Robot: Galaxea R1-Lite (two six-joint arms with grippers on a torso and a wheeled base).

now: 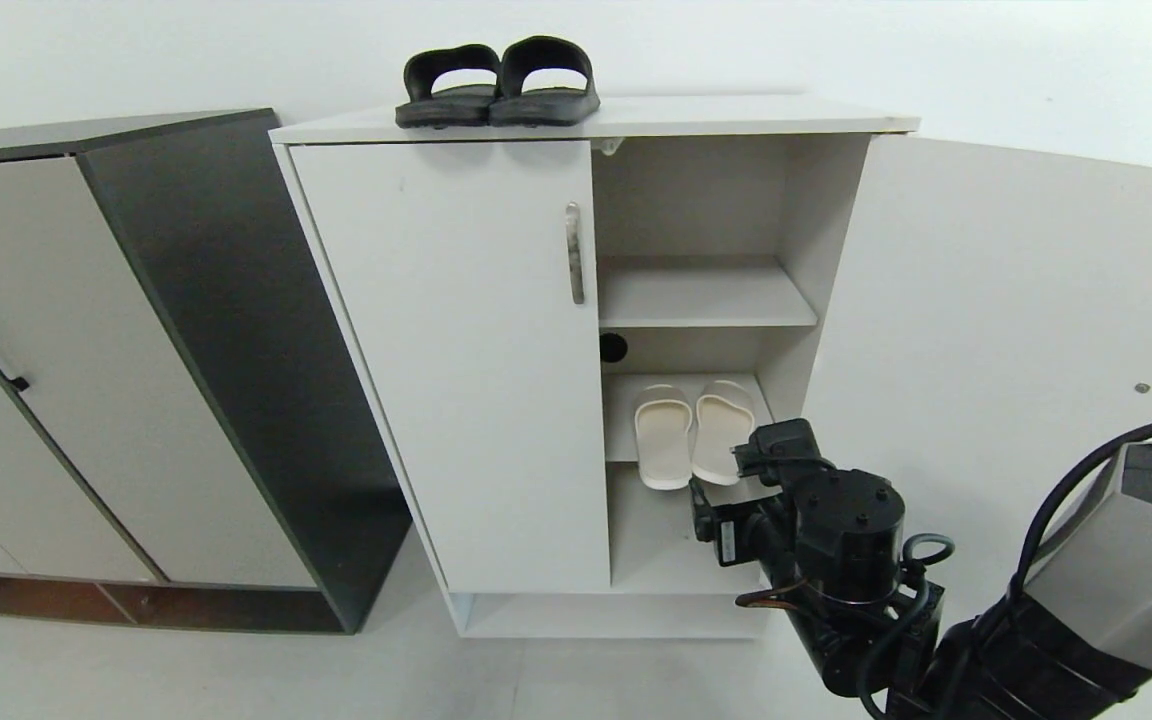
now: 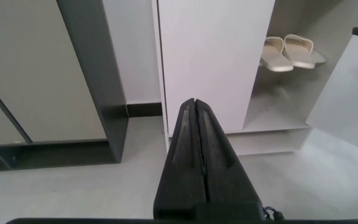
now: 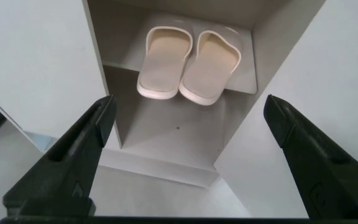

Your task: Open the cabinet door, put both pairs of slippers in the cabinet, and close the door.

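**White slippers** (image 1: 693, 432): one pair, side by side on the lower shelf (image 1: 619, 425) of the cabinet's right compartment. Their near ends overhang the shelf's front edge.

**Black slippers** (image 1: 498, 85): one pair, side by side on the cabinet top, left of its middle and above the closed door.

**Cabinet** (image 1: 736, 115): white, standing on the floor against the wall. The right door (image 1: 996, 330) is swung wide open to the right. The left door (image 1: 456, 360) is closed, with an upright metal handle (image 1: 574, 253) at its right edge. The upper shelf (image 1: 701, 295) in the right compartment is bare.

**Right gripper** (image 3: 188, 112): fingers spread wide apart and holding nothing. It sits just in front of the open compartment, near the white slippers and a little lower.

**Left gripper** (image 2: 194, 109): fingers pressed together with nothing between them. It is held low over the floor (image 2: 104, 186), facing the closed left door, well apart from both pairs.

**Second cabinet** (image 1: 216, 330): dark grey with pale doors, just to the left of the white one.
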